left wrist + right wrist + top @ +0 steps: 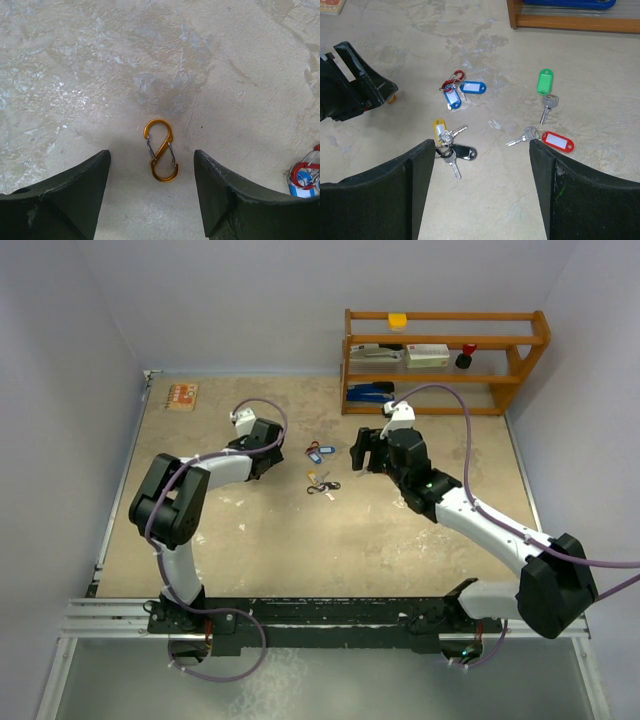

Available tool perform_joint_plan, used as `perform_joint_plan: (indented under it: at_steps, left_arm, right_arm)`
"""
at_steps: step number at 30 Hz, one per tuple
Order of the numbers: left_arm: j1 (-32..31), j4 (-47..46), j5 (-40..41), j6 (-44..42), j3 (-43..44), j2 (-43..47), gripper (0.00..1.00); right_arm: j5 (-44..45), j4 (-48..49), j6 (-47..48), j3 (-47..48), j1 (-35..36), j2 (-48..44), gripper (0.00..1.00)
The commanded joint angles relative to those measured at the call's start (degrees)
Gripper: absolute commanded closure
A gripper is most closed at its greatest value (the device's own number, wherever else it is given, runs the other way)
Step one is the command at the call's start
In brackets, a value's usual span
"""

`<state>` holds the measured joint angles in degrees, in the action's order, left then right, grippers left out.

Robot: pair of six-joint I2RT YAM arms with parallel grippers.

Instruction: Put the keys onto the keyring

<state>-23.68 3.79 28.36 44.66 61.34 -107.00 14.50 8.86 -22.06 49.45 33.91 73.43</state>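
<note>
My left gripper [151, 159] is open and empty, low over the table, with an orange figure-8 clip [161, 150] lying flat just ahead between its fingers. My right gripper [481, 147] is open and empty above the scattered keys. Two blue-tagged keys [465, 90] hang on a red clip [454, 78]. A yellow-tagged key [439, 128] and a black-tagged key [463, 152] lie clustered by its left finger. A green-tagged key [546, 82] and a red-tagged key [558, 141] lie to the right. From above I see the blue tags [320, 452] and the cluster [322, 483] between both grippers.
A wooden shelf [445, 360] with a stapler and small items stands at the back right; its base shows in the right wrist view [570, 22]. An orange card [182, 396] lies at the back left. The left gripper's body [355, 82] sits left of the keys.
</note>
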Motion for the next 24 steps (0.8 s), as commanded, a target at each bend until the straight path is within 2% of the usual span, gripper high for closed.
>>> perform_joint_plan:
  at_steps: [1,7,24]
  left_arm:
    - [-1.1,0.9,3.2,-2.1,3.7,-1.5,0.37]
    - [-2.2,5.7,6.3,-3.2,7.3,-3.6,0.41]
    - [-2.8,8.4,7.4,-4.1,10.0,-6.1,0.58]
  right_arm:
    - [1.4,0.9,0.4,0.6,-0.6,-0.6,0.22]
    - [1.3,0.8,0.2,0.6,-1.1,-0.7,0.22]
    - [0.4,1.1,-0.1,0.4,-1.6,-0.6,0.22]
